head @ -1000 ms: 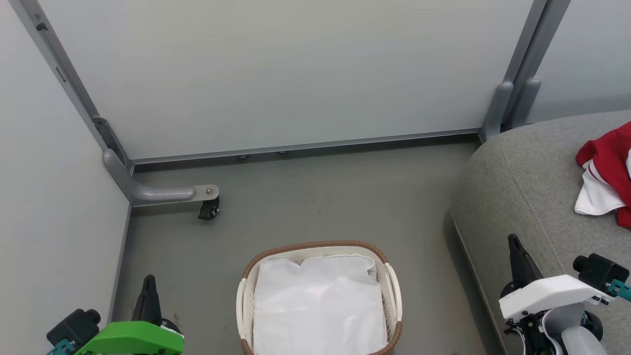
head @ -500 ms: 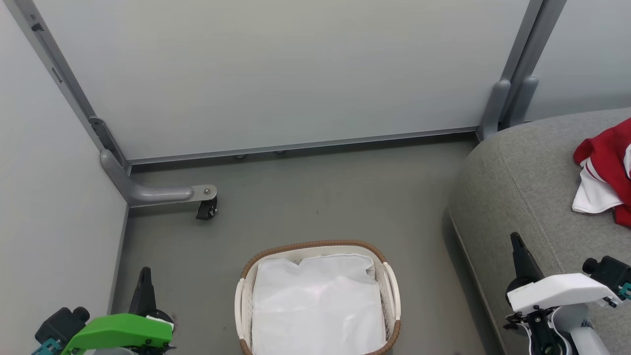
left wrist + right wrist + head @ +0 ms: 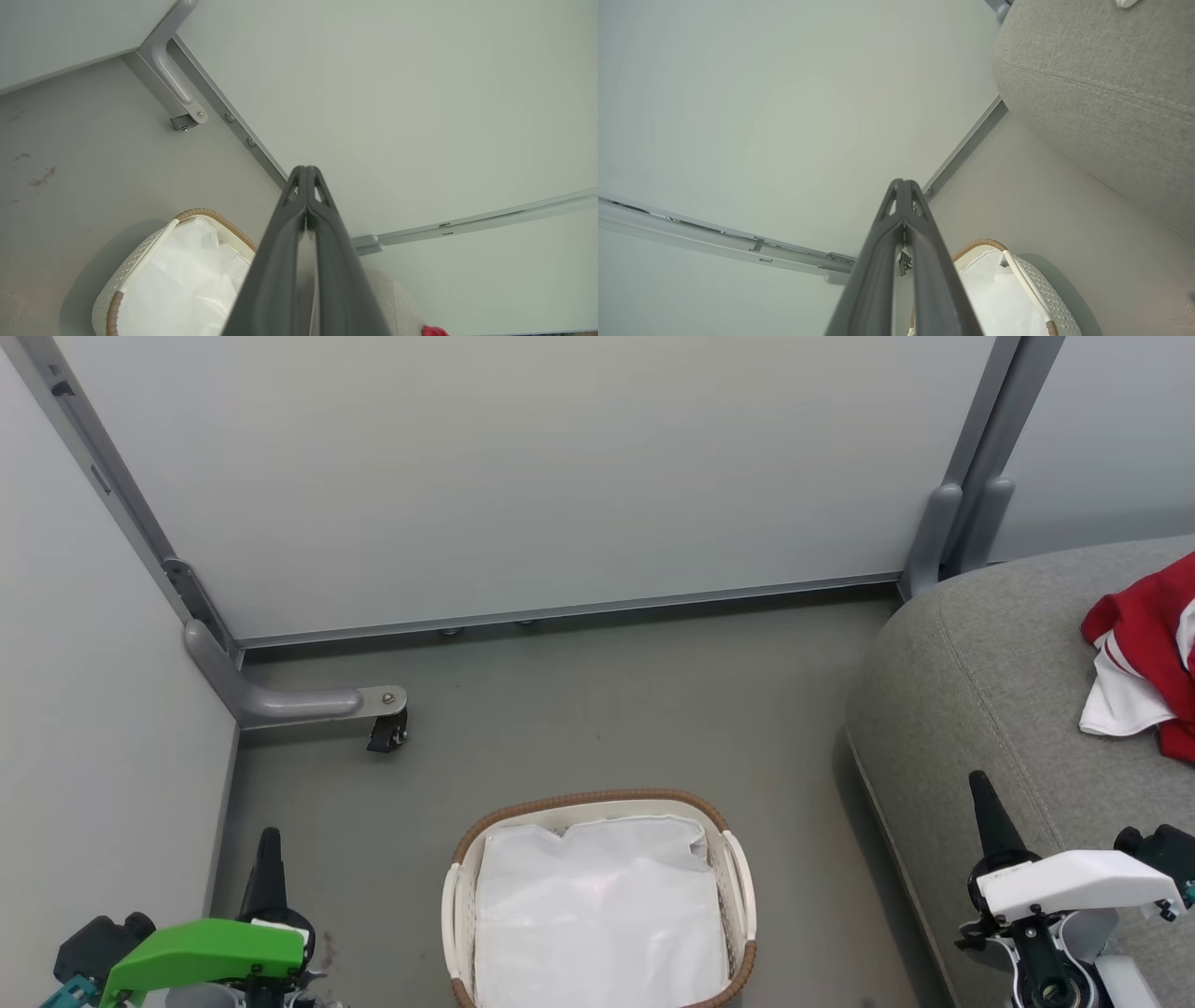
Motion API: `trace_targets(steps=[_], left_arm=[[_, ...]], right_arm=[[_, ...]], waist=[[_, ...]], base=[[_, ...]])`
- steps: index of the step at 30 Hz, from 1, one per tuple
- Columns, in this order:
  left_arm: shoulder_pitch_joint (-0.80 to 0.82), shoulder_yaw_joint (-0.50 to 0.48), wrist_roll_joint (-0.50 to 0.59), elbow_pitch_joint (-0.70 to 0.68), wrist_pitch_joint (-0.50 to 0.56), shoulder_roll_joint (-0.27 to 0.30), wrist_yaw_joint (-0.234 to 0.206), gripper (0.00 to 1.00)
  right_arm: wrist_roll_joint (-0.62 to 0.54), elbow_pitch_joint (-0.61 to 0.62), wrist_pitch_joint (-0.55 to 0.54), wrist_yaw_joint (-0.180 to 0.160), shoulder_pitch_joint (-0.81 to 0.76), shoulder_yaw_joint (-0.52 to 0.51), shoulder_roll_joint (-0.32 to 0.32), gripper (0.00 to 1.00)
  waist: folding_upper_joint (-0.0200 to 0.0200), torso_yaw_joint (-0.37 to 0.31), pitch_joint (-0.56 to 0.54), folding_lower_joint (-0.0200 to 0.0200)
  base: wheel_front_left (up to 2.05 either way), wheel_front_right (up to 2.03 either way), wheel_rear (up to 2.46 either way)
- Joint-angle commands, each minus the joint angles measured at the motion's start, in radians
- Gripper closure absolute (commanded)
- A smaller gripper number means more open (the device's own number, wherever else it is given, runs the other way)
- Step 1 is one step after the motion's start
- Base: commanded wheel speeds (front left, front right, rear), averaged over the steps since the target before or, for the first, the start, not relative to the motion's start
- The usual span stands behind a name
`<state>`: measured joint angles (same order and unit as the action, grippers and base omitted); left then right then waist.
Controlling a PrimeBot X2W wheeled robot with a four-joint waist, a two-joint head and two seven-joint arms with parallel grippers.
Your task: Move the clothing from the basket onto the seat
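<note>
Head view has slid a touch toward 9 o'clock since a second ago: a camera shift, the things have not moved. Against that, my left jaws have drifted out toward 9 o'clock and my right jaws toward 3, both drawing away from the basket (image 3: pixel 588 800).

Left jaws: shut, empty, fingers (image 3: pixel 280 261) pressed tip to tip. They sit at 7 o'clock in the head view, over bare floor (image 3: pixel 597 709).

Right jaws: shut, empty, fingers (image 3: pixel 873 261) the same. They sit at 4 o'clock, over the near edge of the seat (image 3: pixel 980 672).

Basket at 6 o'clock, on the floor. Inside it only the white liner (image 3: pixel 597 915), no red that I can see.

Clothing (image 3: pixel 1144 635) at 3 o'clock, a red heap with white lining turned out, lying on the seat and cut off by the frame edge. It is well apart from both jaws.

Judgement: the transfer looks unfinished and the arms are settling back to rest. The clothing on the seat is still left to fetch.

Writing: no brand, label or lettering that I can read on the basket, seat, clothing or wall panels.
</note>
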<state>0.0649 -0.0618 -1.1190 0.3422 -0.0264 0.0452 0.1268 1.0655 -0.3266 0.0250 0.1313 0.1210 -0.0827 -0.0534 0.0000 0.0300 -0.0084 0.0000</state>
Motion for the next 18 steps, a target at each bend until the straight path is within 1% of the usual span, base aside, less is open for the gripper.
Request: trace_targets(steps=[1, 18], left_arm=[[0.028, -0.006, -0.027, -0.015, 0.008, 0.006, 0.003, 1.00], [0.036, -0.022, -0.180, -0.043, 0.052, 0.007, 0.004, 1.00]], right_arm=[[0.030, 0.017, -0.009, 0.000, 0.000, -0.005, -0.005, 1.00], [0.198, 0.039, -0.052, -0.001, -0.005, -0.014, -0.002, 1.00]], waist=[[0.0000, -0.001, 0.000, 0.0000], [0.0000, -0.009, 0.003, 0.0000]], base=[[0.00, 0.00, 0.00], [0.00, 0.00, 0.00]])
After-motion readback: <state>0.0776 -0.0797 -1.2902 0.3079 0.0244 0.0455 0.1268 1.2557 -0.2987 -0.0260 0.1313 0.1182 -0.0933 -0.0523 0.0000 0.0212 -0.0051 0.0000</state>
